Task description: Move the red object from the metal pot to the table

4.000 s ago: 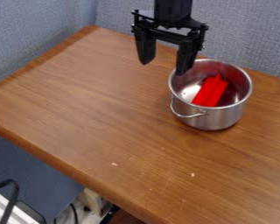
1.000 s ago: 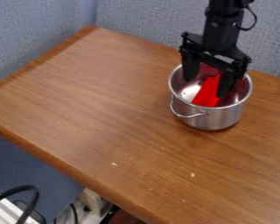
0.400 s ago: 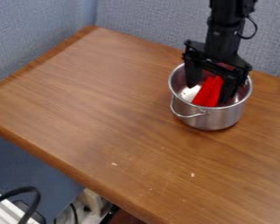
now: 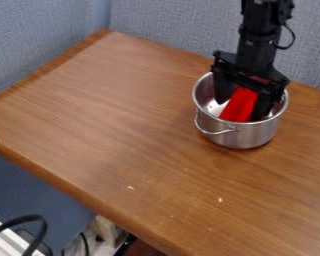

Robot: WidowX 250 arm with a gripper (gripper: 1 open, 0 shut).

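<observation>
The black pincer point(image 4: 246, 93), released, straddles the small red block point(image 4: 243, 101) inside the shiny steel pot point(image 4: 238, 127) near the brown wooden desk's point(image 4: 109, 120) far right edge.

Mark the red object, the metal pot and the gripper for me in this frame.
red object point(image 4: 243, 102): camera view, on its exposed red face between the fingers.
metal pot point(image 4: 235, 133): camera view, on the front outer wall.
gripper point(image 4: 246, 93): camera view, midway between its open fingertips, inside the pot.

Pot point(image 4: 239, 125) walls hem claw point(image 4: 246, 98); tabletop point(image 4: 109, 115) open.
</observation>
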